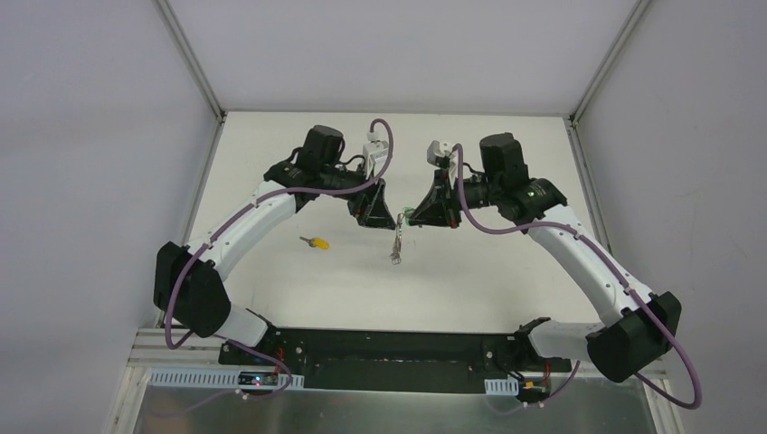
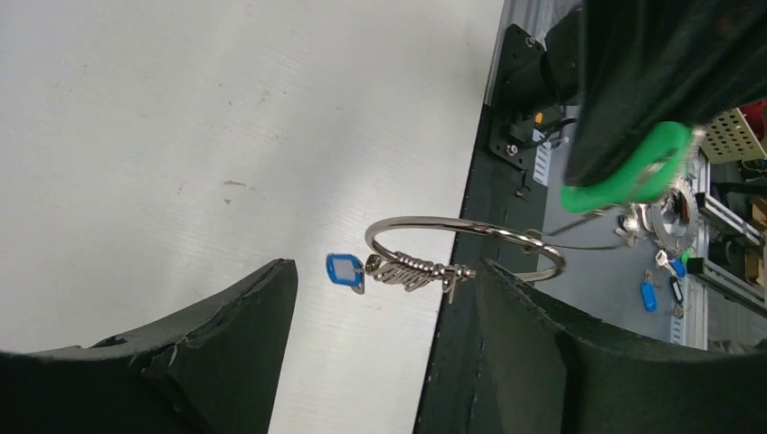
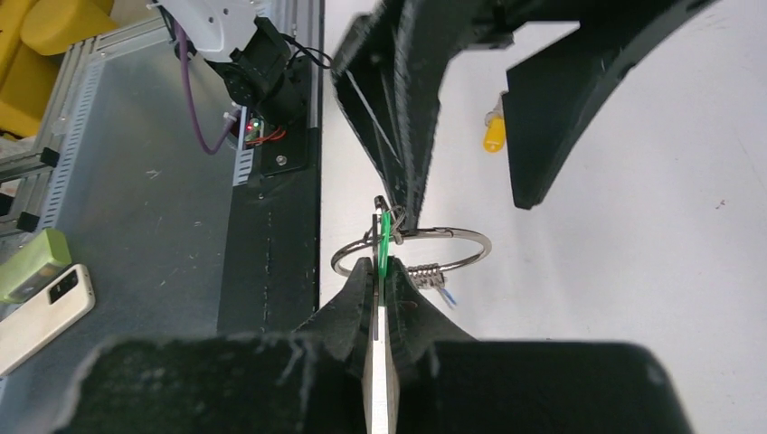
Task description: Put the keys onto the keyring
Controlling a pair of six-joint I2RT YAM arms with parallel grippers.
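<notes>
The keyring [image 1: 399,228] hangs in the air between my two grippers over the middle of the table. In the left wrist view the keyring [image 2: 434,220] lies level, with a fan of silver keys [image 2: 411,269] and a blue-headed key [image 2: 344,269] hanging from it. My left gripper [image 2: 387,271] is open, and the ring rests against the tip of one finger [image 2: 506,298]. My right gripper [image 3: 380,267] is shut on the green-headed key [image 3: 384,237], whose tip is at the ring's [image 3: 487,244] wire. The yellow-headed key [image 1: 316,242] lies on the table to the left.
The white table [image 1: 506,271] is walled on three sides by grey panels. A black base rail [image 1: 389,348] runs along the near edge. Off the table, a phone [image 3: 41,312] and a green block [image 3: 32,262] lie on a metal shelf.
</notes>
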